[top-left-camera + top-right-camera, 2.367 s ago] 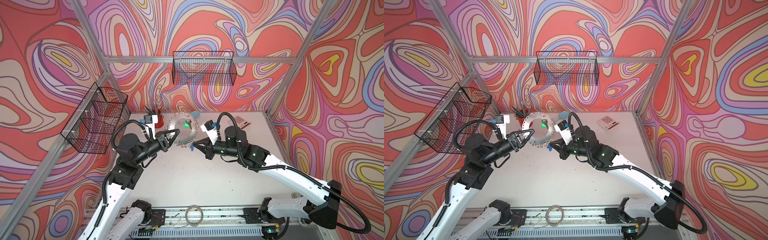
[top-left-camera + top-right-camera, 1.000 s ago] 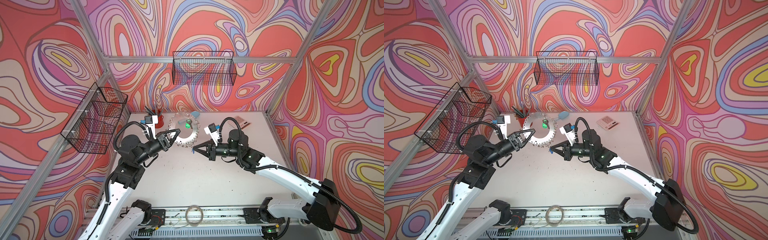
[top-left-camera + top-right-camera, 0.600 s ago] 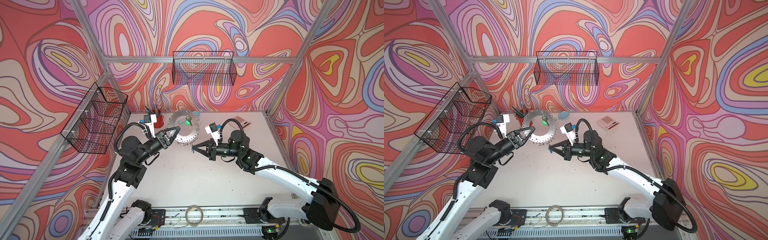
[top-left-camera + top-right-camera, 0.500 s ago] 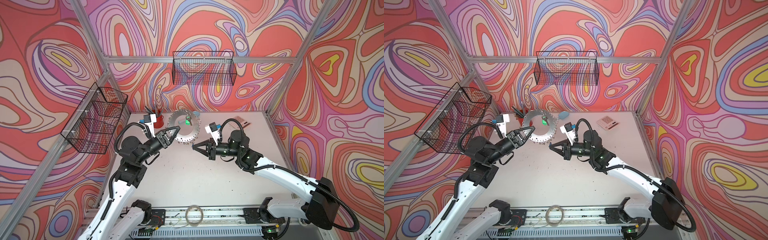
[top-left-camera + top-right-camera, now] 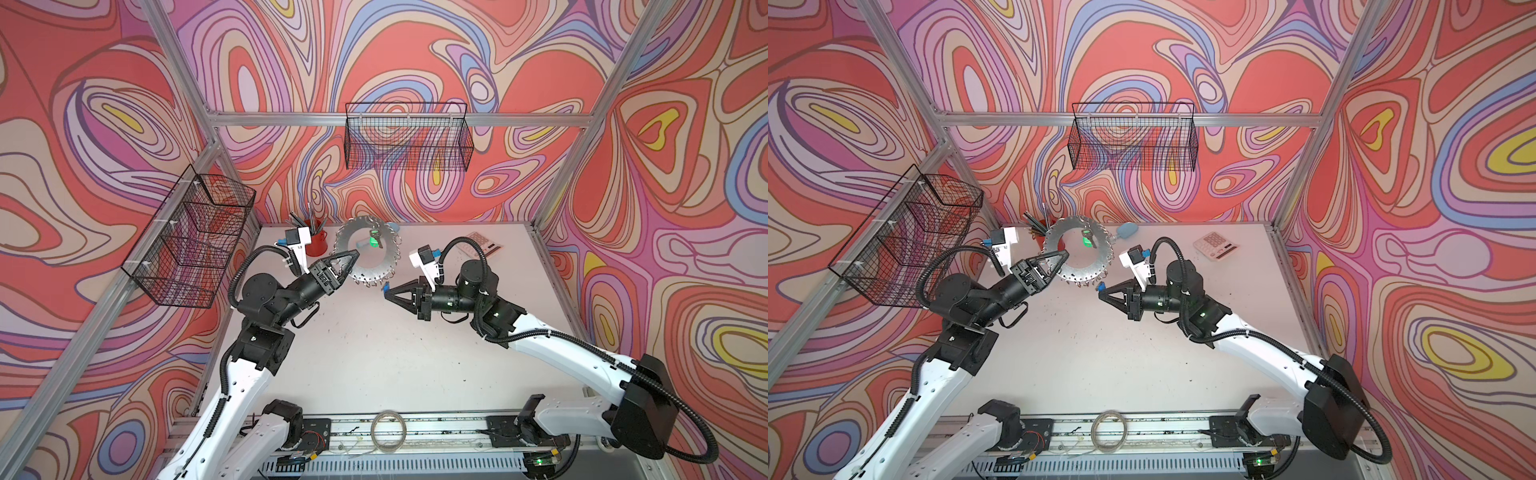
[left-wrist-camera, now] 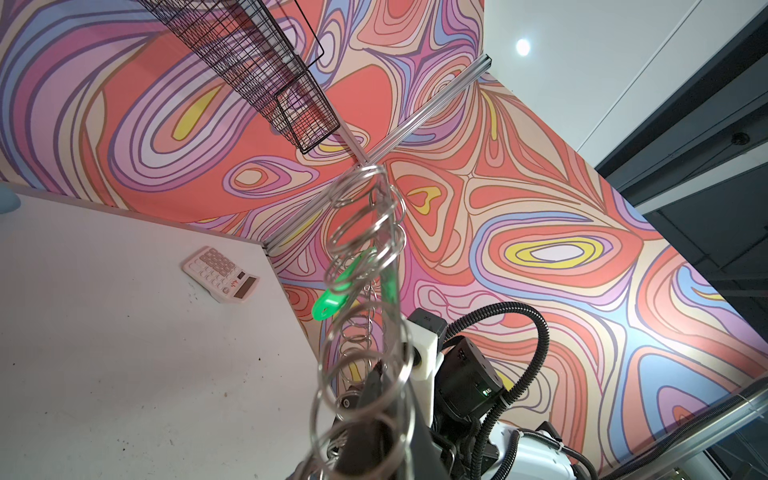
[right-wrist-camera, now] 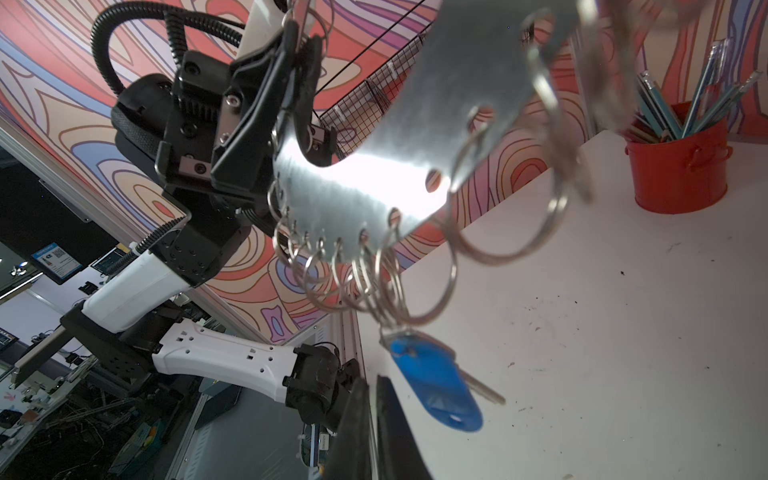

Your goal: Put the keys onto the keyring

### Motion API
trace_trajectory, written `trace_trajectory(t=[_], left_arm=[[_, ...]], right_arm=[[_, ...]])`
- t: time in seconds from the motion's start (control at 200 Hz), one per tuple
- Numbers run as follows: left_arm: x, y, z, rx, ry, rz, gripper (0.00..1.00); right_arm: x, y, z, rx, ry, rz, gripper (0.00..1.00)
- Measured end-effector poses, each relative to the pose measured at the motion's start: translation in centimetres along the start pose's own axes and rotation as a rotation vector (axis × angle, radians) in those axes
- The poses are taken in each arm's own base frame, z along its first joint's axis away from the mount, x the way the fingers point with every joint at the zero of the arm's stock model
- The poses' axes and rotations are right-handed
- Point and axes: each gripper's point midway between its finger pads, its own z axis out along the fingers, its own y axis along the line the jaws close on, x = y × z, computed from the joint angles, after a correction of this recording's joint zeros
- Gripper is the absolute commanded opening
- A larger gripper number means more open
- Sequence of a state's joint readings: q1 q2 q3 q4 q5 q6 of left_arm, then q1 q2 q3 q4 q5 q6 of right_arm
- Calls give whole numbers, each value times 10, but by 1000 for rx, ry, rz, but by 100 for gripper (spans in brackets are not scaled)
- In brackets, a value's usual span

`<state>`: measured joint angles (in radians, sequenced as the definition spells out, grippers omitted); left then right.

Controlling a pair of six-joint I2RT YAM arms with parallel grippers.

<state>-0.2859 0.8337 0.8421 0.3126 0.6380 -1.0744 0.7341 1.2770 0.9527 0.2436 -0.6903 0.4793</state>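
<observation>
Your left gripper (image 5: 352, 254) is pinching the keyring (image 5: 372, 275) by its rim, jaws closed on the metal. It is holding the disc clear of the desk (image 5: 374, 353), above the far-left part and near the far edge. The disc is standing roughly upright.

The green-tagged key (image 5: 375, 241) is hanging from the upper rim and dangling across the centre hole. Counting that one as done.

The blue-tagged key (image 7: 434, 382) is dangling below the lower rim. In the right wrist view its own small loop appears to be sitting among the split rings (image 7: 332, 270) there. They are overlapping, so threading is not certain.

Your right gripper (image 5: 388, 291) is sitting just beside the blue tag, jaws together with nothing visible between them. Touching or not: unclear.

Judgement: both keys are probably hanging. What is remaining is confirming that the blue one is holding.
</observation>
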Motion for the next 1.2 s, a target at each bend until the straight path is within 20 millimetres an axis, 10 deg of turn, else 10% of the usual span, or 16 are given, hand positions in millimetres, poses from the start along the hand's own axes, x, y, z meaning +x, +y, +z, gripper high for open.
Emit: trace_trajectory(t=[0.326, 0.516, 1.197], left_arm=[[1, 13, -1, -59, -10, -23, 0], [1, 23, -2, -104, -15, -45, 0], [1, 30, -3, -136, -22, -55, 0]], right_arm=[[-50, 36, -24, 57, -62, -174, 16], [-59, 49, -5, 73, -24, -274, 16], [-34, -12, 9, 304, 78, -293, 16]])
